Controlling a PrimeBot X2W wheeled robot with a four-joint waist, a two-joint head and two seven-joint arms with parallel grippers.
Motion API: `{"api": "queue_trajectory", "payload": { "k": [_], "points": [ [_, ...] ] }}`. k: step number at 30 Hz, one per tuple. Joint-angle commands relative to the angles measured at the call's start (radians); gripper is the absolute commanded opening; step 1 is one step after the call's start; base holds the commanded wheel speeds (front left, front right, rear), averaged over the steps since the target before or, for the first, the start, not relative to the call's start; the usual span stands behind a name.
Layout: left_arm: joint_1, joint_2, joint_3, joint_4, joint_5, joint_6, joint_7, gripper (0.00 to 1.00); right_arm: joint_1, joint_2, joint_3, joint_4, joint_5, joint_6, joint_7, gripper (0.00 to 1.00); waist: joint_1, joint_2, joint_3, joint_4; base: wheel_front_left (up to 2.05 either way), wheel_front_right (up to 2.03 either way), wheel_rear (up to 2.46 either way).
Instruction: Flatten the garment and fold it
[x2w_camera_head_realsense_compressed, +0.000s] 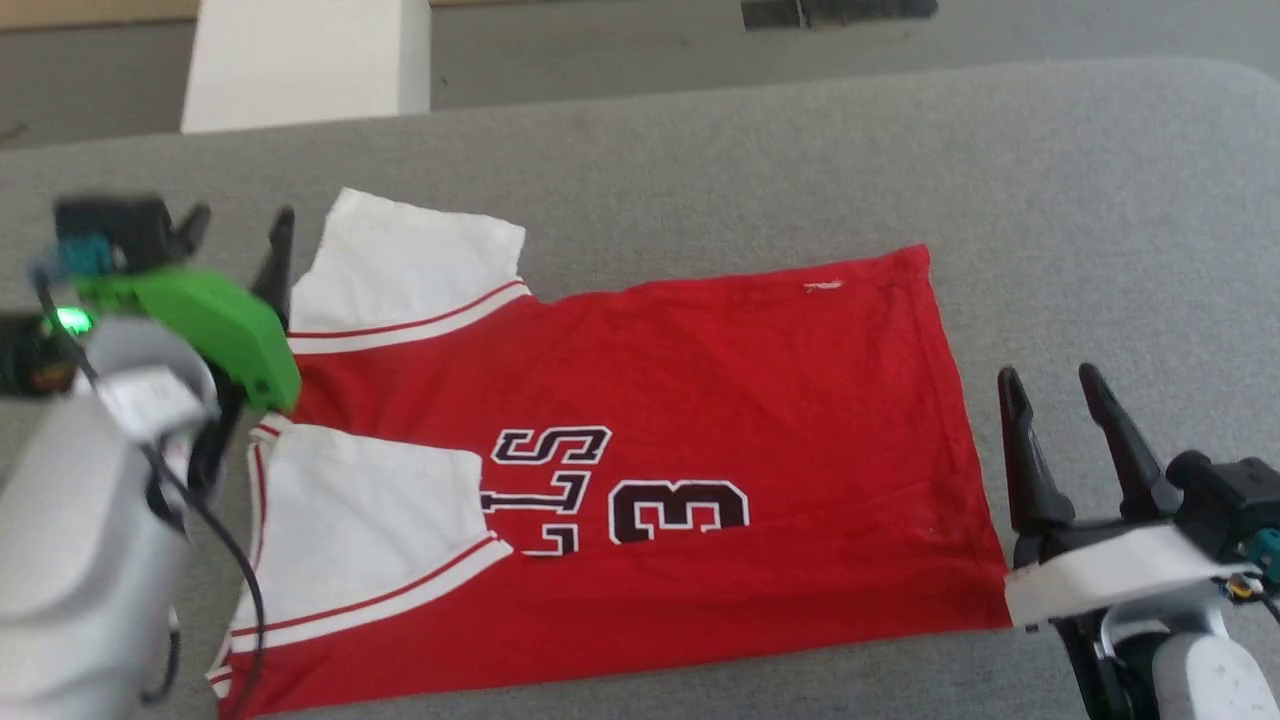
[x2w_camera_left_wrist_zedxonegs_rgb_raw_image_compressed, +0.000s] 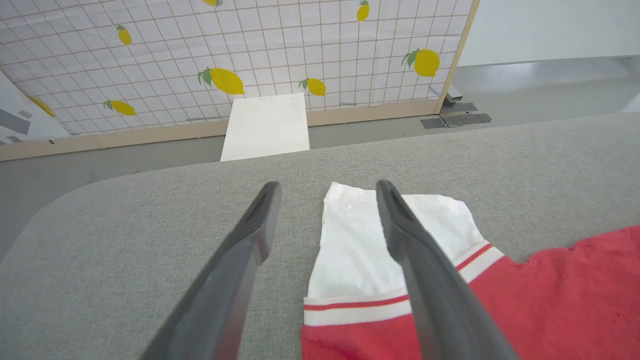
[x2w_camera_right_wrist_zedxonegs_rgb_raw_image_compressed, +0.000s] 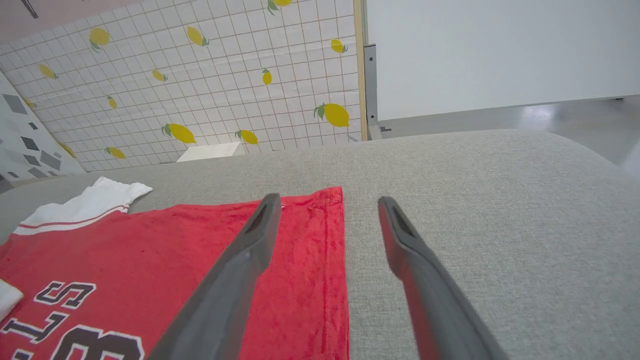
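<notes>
The red jersey T-shirt with white sleeves (x2w_camera_head_realsense_compressed: 700, 400) lies flat mid-way across the grey fabric tabletop (x2w_camera_head_realsense_compressed: 1050, 200), its near sleeve (x2w_camera_head_realsense_compressed: 370, 520) seemingly folded over the black lettering (x2w_camera_head_realsense_compressed: 560, 480), with the far sleeve (x2w_camera_head_realsense_compressed: 400, 265) and the body folds apparently left to do, while the left pincer (x2w_camera_head_realsense_compressed: 243, 218) at its 9 o'clock and the right pincer (x2w_camera_head_realsense_compressed: 1049, 373) at its 3 o'clock gape empty and the pale left arm (x2w_camera_head_realsense_compressed: 90, 520) hides the neckline.

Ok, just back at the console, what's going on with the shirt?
The shirt lies spread sideways on the grey pad, hem toward the robot's right. Its near sleeve is folded in over part of the lettering, and the far sleeve lies flat. Both grippers are open and hold nothing. The left gripper is by the sleeve end and the right gripper is just off the hem.
</notes>
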Motion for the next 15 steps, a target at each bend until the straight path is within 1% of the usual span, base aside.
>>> {"api": "queue_trajectory", "payload": {
  "k": [1,4,6,8,13,15],
  "points": [
    [-0.062,0.009,0.000,0.025,-0.020,-0.014,0.038,1.00,-0.027,-0.001,0.006,-0.008,0.000,-0.002,-0.012,1.00,0.0000,-0.0001,0.076,-0.049,0.00,0.00,0.00],
    [-0.170,0.013,-0.005,0.075,-0.048,-0.031,0.150,1.00,-0.052,-0.001,0.023,-0.009,0.001,-0.002,-0.011,1.00,0.0000,-0.0001,0.119,-0.074,0.00,0.00,0.00],
    [-0.236,0.020,-0.006,0.105,-0.061,-0.029,0.227,1.00,-0.070,-0.001,0.039,-0.010,0.005,-0.002,-0.012,1.00,0.0000,-0.0001,0.146,-0.093,0.00,0.00,0.00],
    [-0.292,0.032,-0.006,0.137,-0.068,-0.008,0.316,1.00,-0.090,-0.001,0.057,-0.008,0.010,-0.002,-0.016,1.00,0.0000,-0.0001,0.172,-0.113,0.00,0.00,0.00],
    [-0.375,0.055,0.001,0.170,-0.087,0.032,0.463,1.00,-0.119,-0.001,0.088,-0.003,0.033,-0.002,-0.019,1.00,0.0000,-0.0001,0.222,-0.152,0.00,0.00,0.00],
    [-0.391,0.066,-0.001,0.182,-0.090,0.056,0.529,1.00,-0.126,-0.001,0.095,0.001,0.039,-0.002,-0.025,1.00,0.0000,-0.0001,0.236,-0.164,0.00,0.00,0.00]
  ]
}}
